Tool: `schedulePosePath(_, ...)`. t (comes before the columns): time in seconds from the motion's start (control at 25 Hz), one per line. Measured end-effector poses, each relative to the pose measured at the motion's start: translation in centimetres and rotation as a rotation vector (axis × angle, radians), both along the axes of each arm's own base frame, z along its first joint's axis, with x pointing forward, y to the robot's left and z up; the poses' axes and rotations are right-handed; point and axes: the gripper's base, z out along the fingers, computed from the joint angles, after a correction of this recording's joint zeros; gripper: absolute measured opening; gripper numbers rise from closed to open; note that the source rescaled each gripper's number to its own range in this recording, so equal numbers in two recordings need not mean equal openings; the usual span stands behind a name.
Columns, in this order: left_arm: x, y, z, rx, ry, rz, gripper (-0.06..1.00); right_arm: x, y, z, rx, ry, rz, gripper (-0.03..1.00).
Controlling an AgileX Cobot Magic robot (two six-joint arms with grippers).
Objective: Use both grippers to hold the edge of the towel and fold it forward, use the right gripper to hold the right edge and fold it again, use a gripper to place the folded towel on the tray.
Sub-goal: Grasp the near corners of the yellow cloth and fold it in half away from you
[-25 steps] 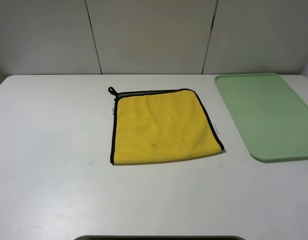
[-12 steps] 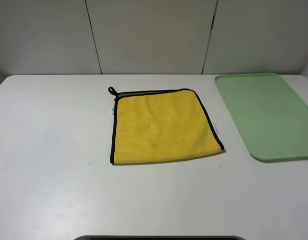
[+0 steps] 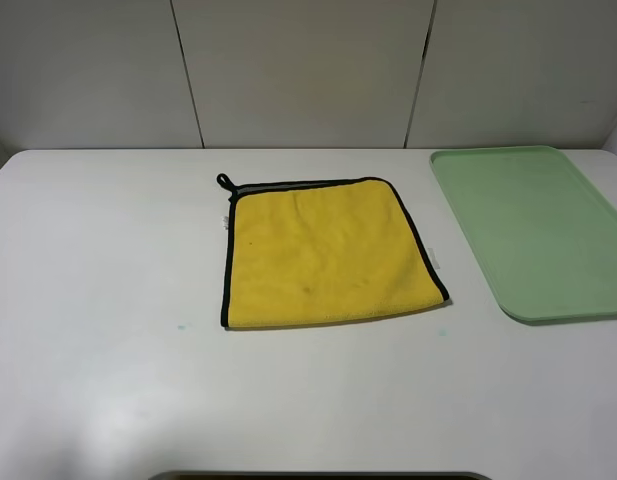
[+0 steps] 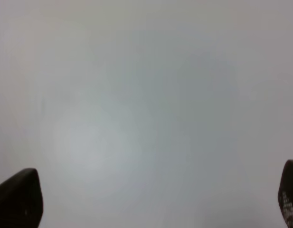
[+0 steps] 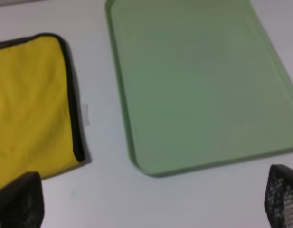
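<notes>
Black jaw tips on both arms stand wide apart, holding nothing. We note the left gripper [image 4: 153,199] over bare white table [image 4: 137,95], and the right gripper [image 5: 151,199] over the gap between towel [image 5: 32,104] and tray [image 5: 193,85]. The yellow towel lies flat mid-table, its loop [image 3: 226,182] at the far-left corner. The tray is to its right, apart.

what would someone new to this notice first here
The bright yellow towel with black piping draws the eye first, lying flat near the middle of the white table. Next is the big pale green tray to its right, apart from it, by the table's right edge, with nothing on it.
</notes>
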Motion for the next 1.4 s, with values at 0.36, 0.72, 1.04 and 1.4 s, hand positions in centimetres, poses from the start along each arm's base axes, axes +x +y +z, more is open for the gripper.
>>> schedulePosePath(0.36, 6.7, -5.5, -0.3, 0.111, 0.094, -0.394, 1.00, 5.2, 1.9, -1.4, -0.077, 0.190, 0.266, 1.00)
schedulePosePath(0.72, 9.0, -10.7, -4.8, 0.219, 0.274, -0.675, 0.99, 9.0, 5.2, -2.6, -0.216, 0.279, 0.569, 1.00)
schedulePosePath(1.04, 9.2, -15.3, -9.3, 0.312, 0.402, -0.904, 0.99, 10.8, 7.3, -4.4, -0.353, 0.289, 0.784, 1.00)
schedulePosePath(1.4, 9.6, -17.3, -12.2, 0.332, 0.439, -0.998, 0.99, 12.7, 7.9, -6.5, -0.395, 0.336, 0.845, 1.00)
